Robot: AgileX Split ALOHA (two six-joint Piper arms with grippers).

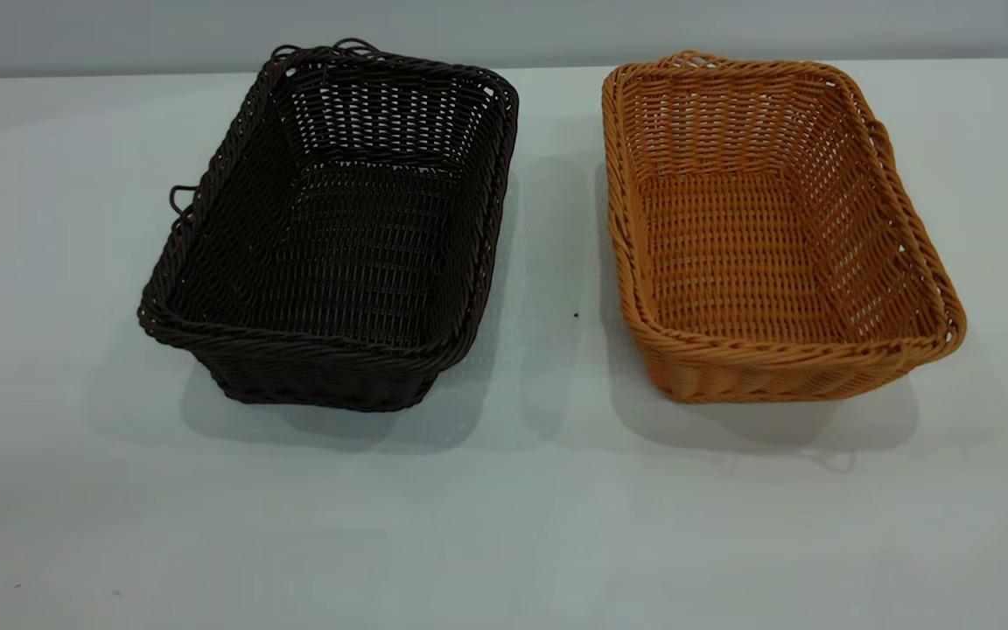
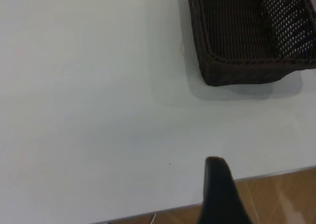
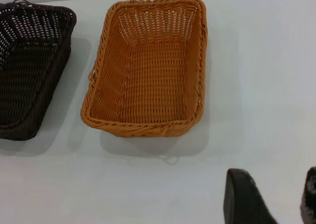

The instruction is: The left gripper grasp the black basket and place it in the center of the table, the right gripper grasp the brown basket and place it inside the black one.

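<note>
Left gripper [image 2: 219, 194] off black basket [image 1: 329, 236], fingers' state unclear; right gripper [image 3: 269, 197] fingers apart; nothing grasped

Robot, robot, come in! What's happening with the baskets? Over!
Left gripper, right gripper both back, holding nothing. Black basket and brown basket side by side, apart, empty. Nothing between.

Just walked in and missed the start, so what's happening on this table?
Nothing is being handled yet. The black basket and the brown basket sit side by side on the table, apart from each other, upright and both empty. The left end effector hangs near the table's edge, away from the black basket. The right end effector, its fingers apart, hovers over bare table short of the brown basket. Neither basket has been moved to the center or nested.
</note>
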